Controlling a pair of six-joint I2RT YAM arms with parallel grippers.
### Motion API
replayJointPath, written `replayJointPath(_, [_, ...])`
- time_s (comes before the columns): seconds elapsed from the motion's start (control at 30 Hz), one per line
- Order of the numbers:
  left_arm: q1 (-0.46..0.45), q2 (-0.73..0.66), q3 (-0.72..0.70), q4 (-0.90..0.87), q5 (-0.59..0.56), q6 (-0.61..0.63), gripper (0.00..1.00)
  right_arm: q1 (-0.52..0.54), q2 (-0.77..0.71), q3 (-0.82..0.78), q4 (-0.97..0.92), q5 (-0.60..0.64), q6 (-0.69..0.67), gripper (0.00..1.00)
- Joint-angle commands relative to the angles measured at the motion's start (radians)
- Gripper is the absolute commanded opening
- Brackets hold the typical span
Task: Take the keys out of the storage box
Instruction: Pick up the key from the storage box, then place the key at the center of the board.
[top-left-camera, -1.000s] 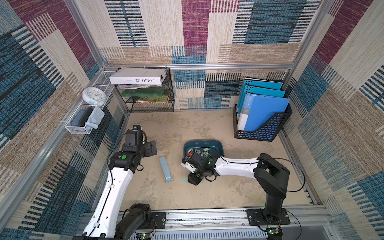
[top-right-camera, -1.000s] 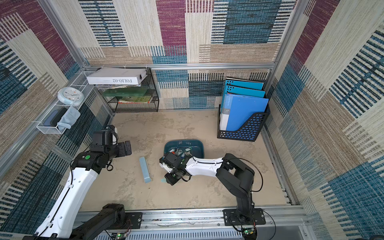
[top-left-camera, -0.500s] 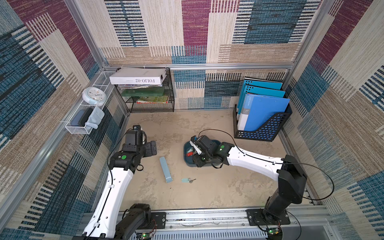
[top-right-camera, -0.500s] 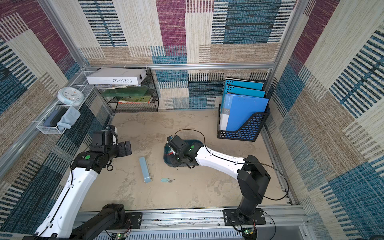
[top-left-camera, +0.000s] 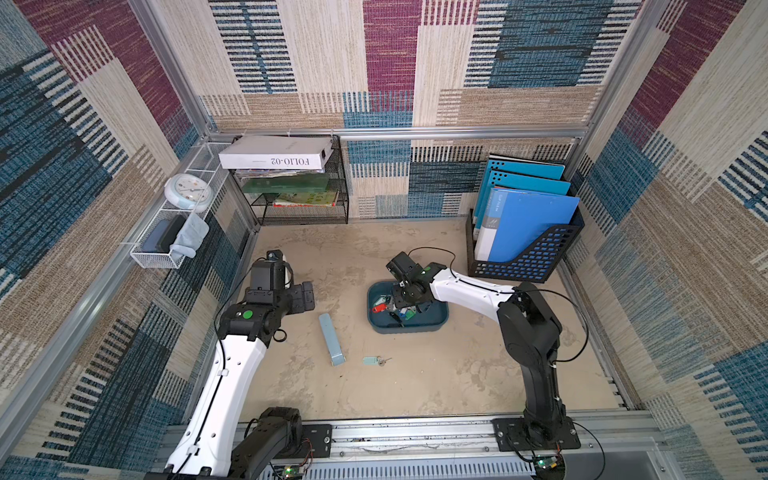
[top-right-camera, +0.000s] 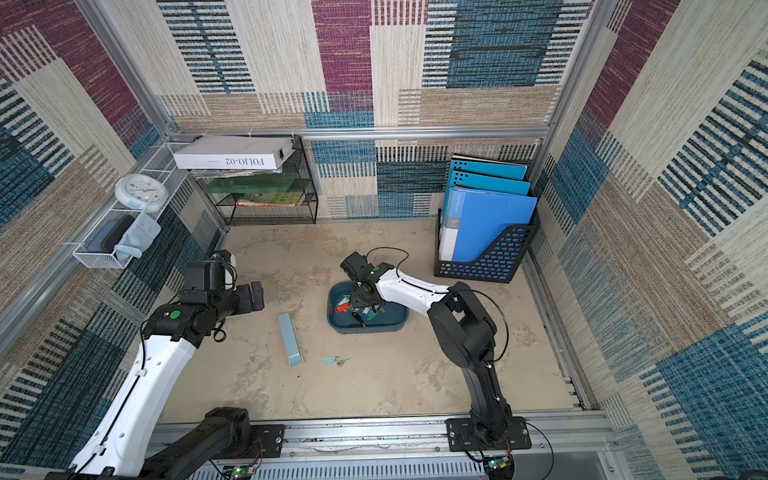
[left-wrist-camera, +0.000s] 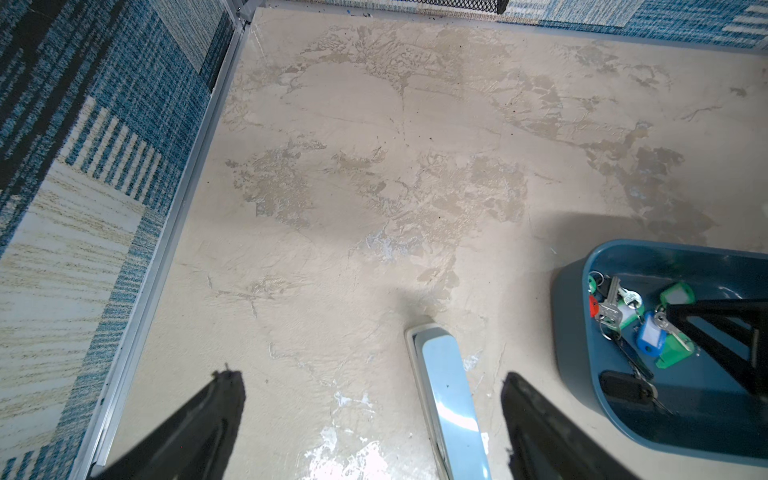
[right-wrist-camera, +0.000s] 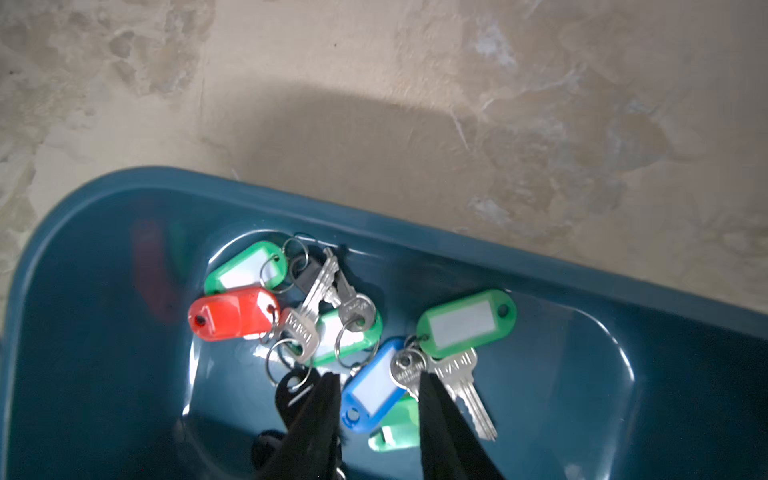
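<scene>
Right hand (right-wrist-camera: 376, 386) is down inside the storage box (right-wrist-camera: 291, 195), tips in the pile of keys (right-wrist-camera: 311, 316). Its fingers straddle the blue tag (right-wrist-camera: 370, 395), one tip at the tag's edge beside a black tag, the other over a key head by a green tag (right-wrist-camera: 467, 322). The gap is narrow. I can't tell whether it's pinching yet or just bracketing. Going for the tag makes sense to me: the plastic body should give a better bite than flat metal lying on the box floor. Risk: the rings look tangled, so neighbours may lift along or drop back.

Left hand (left-wrist-camera: 370, 376) hangs above the counter (top-left-camera: 415, 395), fingers wide apart, nothing in it. I read that as parked clear of the box so the arms don't cross. The pale blue case (top-left-camera: 331, 338) lies on the counter beside the box, not touching it.

One pale teal-tagged key (top-left-camera: 374, 360) lies out on the counter, near the case's end. The rest (red, green, blue, black tags) sit bunched in the box end toward the left arm. Early in the task, I judge: one out, most to go.
</scene>
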Motion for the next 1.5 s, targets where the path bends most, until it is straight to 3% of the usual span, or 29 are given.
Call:
replayJointPath(0.0, [0.001,0.000,-0.002,0.012,0.001,0.006,0.99,-0.001,0.035,0.037,-0.034,0.030,0.019,0.36])
replayJointPath(0.6, [0.001,-0.009,-0.002,0.009,-0.009,0.006,0.99,0.000,0.065,-0.002,0.006,0.073,0.039,0.22])
replayJointPath(0.87, [0.001,-0.012,-0.002,0.011,-0.013,0.005,0.99,0.000,0.076,0.034,-0.010,0.099,0.031,0.00])
replayJointPath(1.07, [0.001,-0.013,0.000,0.010,-0.001,0.006,0.99,0.003,0.010,0.025,-0.027,0.093,0.009,0.00])
replayJointPath(1.17, [0.001,-0.017,0.002,0.017,0.069,0.004,0.99,0.012,-0.075,-0.002,-0.015,0.051,-0.032,0.00])
replayJointPath(1.3, [-0.002,-0.002,0.037,0.013,0.264,-0.021,0.99,0.014,-0.258,-0.105,0.029,-0.058,-0.084,0.00])
replayJointPath(1.47, [-0.075,0.026,0.062,0.025,0.414,-0.120,0.99,0.030,-0.561,-0.304,0.108,-0.308,-0.205,0.00])
